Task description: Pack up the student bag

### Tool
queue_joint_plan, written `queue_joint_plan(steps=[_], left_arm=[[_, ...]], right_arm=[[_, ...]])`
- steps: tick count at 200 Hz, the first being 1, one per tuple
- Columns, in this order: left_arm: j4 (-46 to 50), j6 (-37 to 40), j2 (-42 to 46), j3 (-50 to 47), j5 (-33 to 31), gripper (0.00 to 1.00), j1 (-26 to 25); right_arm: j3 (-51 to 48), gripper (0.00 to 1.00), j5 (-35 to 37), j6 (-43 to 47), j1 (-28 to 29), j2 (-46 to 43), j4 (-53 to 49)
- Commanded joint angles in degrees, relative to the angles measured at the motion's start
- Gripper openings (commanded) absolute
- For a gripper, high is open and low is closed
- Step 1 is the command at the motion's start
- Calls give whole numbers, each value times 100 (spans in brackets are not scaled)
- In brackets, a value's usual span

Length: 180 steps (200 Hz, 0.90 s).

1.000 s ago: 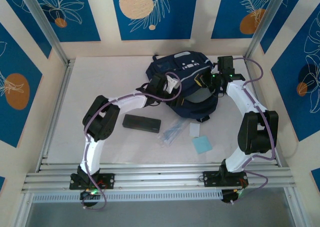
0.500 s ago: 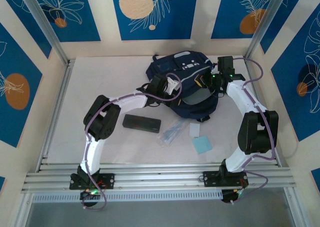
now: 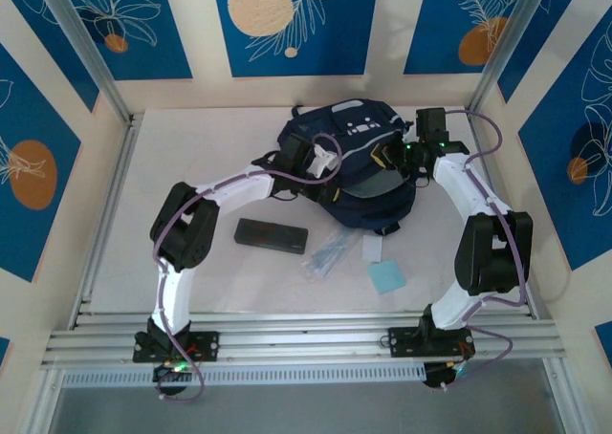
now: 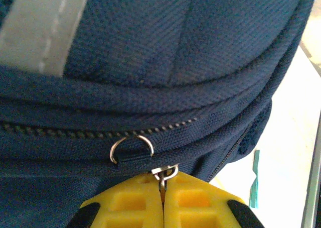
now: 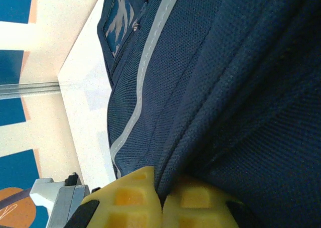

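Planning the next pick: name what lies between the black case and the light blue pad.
Top view: a clear plastic packet lies between the black case and the light blue pad; a white card lies near the pad.

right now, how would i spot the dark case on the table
Start at the large navy-blue fabric backpack at the far middle of the white table. Toward the near edge, to its left, lies a flat black oblong case. Its neighbours, a clear plastic sleeve, a white card and a pale blue square pad, are light; it alone is dark.
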<state>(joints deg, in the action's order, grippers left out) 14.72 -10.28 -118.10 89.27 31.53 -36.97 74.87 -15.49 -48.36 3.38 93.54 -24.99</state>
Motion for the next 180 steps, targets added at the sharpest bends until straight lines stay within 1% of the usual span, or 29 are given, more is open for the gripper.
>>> queue_joint_plan(steps=[1, 8, 21, 30, 39, 51, 71, 91, 110, 131, 158, 170, 180], left_arm=[[903, 679, -126, 406, 51, 0, 41], [1235, 956, -170, 492, -181, 0, 42], [1645, 1357, -251, 526, -811, 0, 80], [1788, 1511, -316, 498, -1166, 0, 175], [1863, 1538, -395, 481, -1384, 0, 329], [1937, 1423, -507, 516, -1486, 0, 584], [1776, 1111, -551, 530, -1595, 0, 985], [1557, 757, -560, 641, -2388, 0, 1213], [1475, 351, -731, 1000, -2886, 0, 1450], [1485, -95, -1014, 1527, -3080, 0, 1671], [1725, -535, -1347, 2118, -2973, 0, 1807], [1723, -669, -1307, 2098, -2929, 8, 1804], [1661, -758, -1207, 1947, -2863, 19, 1807]], right_arm=[[246, 0, -266, 289, 23, -230, 132], [272, 0, -271, 333, 18, -235, 89], [306, 0, -262, 398, 14, -253, 24], [330, 0, -258, 460, 22, -257, -22], [349, 0, -253, 505, 19, -265, -65], [378, 0, -262, 566, 18, -258, -127], [405, 0, -297, 652, 23, -257, -219], [411, 0, -382, 704, 27, -290, -276], [372, 0, -445, 770, 66, -351, -337], [266, 0, -548, 843, 134, -413, -350], [145, 0, -792, 854, 205, -365, -204], [94, 0, -1011, 859, 286, -321, -44], [95, 0, -1133, 921, 402, -286, 46]])
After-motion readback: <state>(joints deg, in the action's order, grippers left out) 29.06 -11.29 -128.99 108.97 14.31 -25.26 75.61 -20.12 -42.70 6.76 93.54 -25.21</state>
